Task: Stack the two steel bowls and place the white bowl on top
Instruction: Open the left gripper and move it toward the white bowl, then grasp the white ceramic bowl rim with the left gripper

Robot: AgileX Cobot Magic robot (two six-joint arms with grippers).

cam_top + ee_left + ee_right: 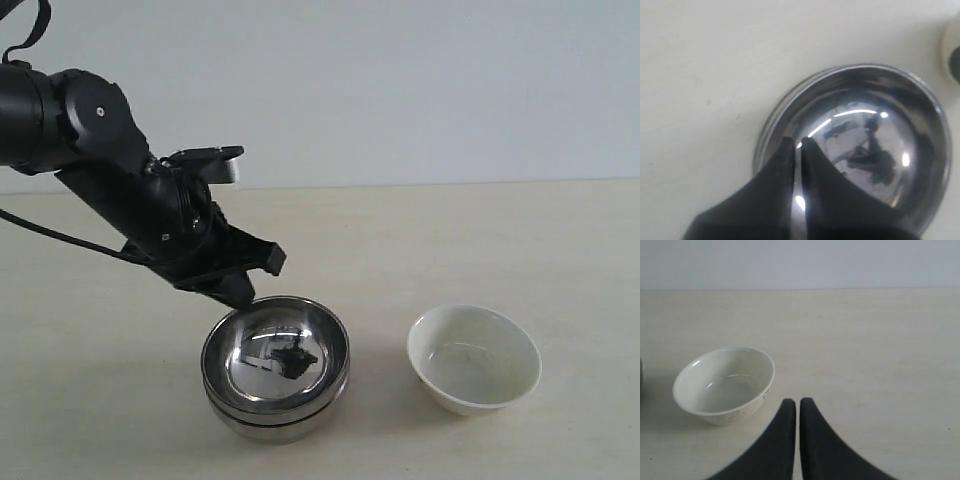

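Observation:
The two steel bowls sit nested, the upper steel bowl [290, 345] inside the lower steel bowl [275, 422], left of the table's middle. My left gripper [250, 293] reaches in from the left above the stack. In the left wrist view the left gripper [797, 141] is above the upper steel bowl [865, 150], jaws closed to a thin gap with no metal between them. The white bowl [474, 358] stands upright to the right of the stack, apart from it. My right gripper [797, 401] hovers shut and holding nothing, beside the white bowl [725, 385]; the exterior view does not show it.
The pale wooden table [560, 260] runs back to a plain light wall [400, 80]. The left arm and its cable [60, 235] hang over the table's left part. An edge of the white bowl [952, 45] shows in the left wrist view.

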